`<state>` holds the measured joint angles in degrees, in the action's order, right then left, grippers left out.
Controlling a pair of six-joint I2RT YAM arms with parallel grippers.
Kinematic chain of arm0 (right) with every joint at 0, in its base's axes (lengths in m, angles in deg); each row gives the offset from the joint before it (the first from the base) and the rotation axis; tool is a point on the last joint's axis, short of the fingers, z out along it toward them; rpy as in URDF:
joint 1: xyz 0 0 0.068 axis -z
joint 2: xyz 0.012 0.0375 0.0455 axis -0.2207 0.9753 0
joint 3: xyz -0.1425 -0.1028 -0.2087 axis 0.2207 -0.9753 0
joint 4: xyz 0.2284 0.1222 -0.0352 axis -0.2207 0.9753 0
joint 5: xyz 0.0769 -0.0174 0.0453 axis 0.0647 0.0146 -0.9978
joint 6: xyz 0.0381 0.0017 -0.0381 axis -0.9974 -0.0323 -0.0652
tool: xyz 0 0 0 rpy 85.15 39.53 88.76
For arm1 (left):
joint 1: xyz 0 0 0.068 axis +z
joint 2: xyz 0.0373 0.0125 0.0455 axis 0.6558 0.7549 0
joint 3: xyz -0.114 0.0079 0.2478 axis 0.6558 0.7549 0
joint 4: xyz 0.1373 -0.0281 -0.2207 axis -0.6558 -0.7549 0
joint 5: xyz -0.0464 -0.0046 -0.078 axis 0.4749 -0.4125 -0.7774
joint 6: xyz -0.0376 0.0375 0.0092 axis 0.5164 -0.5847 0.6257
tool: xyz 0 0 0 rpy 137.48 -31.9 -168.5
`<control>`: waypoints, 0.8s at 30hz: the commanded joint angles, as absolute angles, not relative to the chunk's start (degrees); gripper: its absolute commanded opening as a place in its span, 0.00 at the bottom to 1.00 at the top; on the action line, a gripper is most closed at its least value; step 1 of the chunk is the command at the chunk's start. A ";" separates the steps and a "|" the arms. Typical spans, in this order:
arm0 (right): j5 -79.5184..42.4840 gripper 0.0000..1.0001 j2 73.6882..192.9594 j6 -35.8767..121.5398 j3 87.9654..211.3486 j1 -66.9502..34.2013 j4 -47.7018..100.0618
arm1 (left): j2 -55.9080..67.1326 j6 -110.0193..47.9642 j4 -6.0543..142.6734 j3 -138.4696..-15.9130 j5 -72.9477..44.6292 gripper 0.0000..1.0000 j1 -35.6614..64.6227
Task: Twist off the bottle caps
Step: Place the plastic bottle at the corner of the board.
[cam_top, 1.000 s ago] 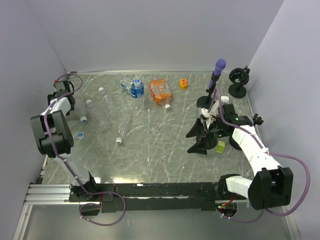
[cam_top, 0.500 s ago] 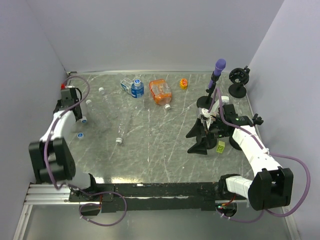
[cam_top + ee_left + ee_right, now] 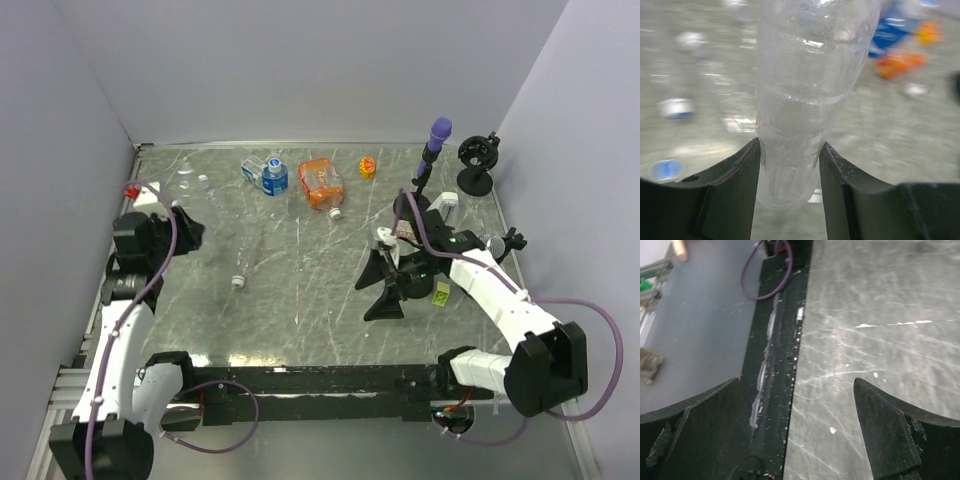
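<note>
Grey marbled table [image 3: 310, 300], clear bottle [image 3: 246, 240] lying flat; orange bottle [image 3: 320, 183], blue cap [image 3: 665, 169], purple-topped stand [image 3: 438, 131]

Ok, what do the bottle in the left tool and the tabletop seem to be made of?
The bottle: thin clear plastic, glossy; the scene shows through its ribbed wall. The tabletop: polished grey-green stone or a stone-look laminate, with pale veins and glare; I cannot tell which.

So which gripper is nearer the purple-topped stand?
Right. The right gripper is just in front of the stand; the left gripper holds a clear bottle across the table.
</note>
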<state>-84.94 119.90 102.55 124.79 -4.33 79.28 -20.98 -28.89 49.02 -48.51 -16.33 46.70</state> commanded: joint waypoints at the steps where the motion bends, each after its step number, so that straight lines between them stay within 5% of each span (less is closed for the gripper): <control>1: -84.71 0.99 123.43 99.59 132.27 -8.77 76.83 | -26.19 -14.51 60.82 -44.06 -30.42 0.21 39.60; 10: -73.74 0.99 125.80 50.24 137.21 -15.71 38.35 | -29.54 3.00 80.78 -36.40 -22.00 0.21 18.16; 16: -56.51 0.99 125.89 44.91 139.41 -22.93 34.29 | -22.96 3.36 86.67 -37.10 -14.52 0.21 5.57; 24: -54.02 0.99 127.65 41.39 138.28 -23.11 35.26 | -16.28 4.59 93.53 -38.16 -13.81 0.21 1.17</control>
